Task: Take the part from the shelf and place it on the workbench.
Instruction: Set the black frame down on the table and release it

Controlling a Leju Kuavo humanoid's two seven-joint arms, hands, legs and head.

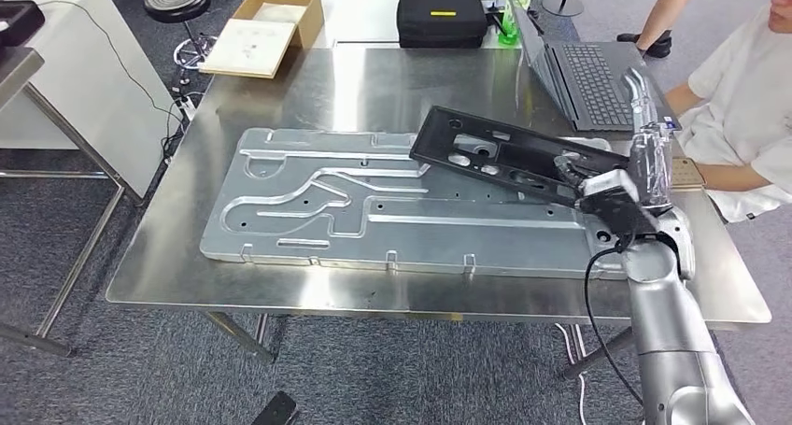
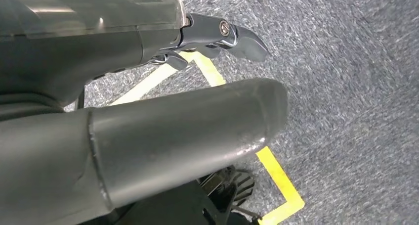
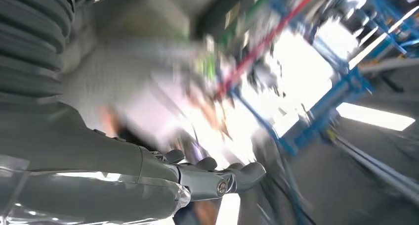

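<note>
Your right hand (image 1: 612, 196) was open and empty, the flat black plastic part (image 1: 504, 154) lying askew on the grey metal fixture plate; left hand (image 2: 217, 34) hung apart, holding nothing.

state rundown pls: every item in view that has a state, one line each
Black flat plastic part: not held, lying askew on the grey metal fixture plate.
Grey metal fixture plate: flat on the steel workbench.
Grey laptop: open.
Cardboard box: open.
Black case: closed.
Left hand: holds nothing, over carpet.
</note>
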